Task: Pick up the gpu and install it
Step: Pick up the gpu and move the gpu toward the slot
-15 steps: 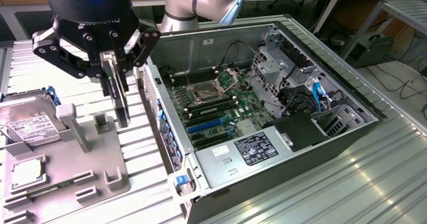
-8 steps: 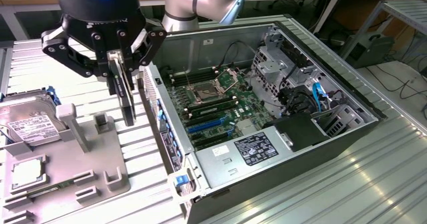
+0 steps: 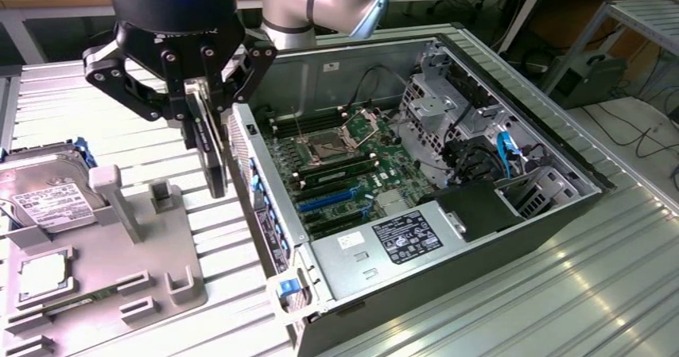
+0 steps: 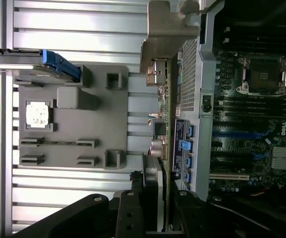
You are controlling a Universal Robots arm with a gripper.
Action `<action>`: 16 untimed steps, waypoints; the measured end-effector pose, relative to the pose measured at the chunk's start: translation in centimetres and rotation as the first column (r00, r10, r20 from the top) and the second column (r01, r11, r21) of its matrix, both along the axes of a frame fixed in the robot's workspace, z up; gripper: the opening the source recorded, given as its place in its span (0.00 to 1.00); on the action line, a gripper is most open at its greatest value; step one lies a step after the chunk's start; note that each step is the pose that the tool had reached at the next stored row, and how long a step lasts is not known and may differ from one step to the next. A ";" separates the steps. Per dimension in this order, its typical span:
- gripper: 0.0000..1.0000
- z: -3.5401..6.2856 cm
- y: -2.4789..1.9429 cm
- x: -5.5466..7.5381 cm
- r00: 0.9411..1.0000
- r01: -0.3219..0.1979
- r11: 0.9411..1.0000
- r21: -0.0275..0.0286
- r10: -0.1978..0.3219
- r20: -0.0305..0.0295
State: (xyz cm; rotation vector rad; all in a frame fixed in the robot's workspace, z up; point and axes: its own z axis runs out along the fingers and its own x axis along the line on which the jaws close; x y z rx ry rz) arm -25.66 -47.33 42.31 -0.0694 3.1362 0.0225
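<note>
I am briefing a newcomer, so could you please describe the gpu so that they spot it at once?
Find the open computer case; just outside its wall, on the exterior view's left, hangs the black claw. The gpu is the thin dark card clamped on edge in it, unlike the boxy white-labelled hard drive and small square CPU chip resting in the grey holder.

The gpu [image 3: 215, 154] hangs over the counter [image 3: 615, 281] between the holder [image 3: 159, 261], at the exterior view's left, and the case [image 3: 318, 71]; drive [image 3: 43, 188] and CPU [image 3: 44, 276] sit on the holder
</note>
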 end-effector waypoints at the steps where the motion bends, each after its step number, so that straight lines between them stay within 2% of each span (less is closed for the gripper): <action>1: 0.28 0.00 0.00 0.1 1.000 0.000 1.000 0.000 0.000 0.000; 16: 0.28 0.00 0.00 1.8 1.000 0.000 1.000 0.000 0.000 0.000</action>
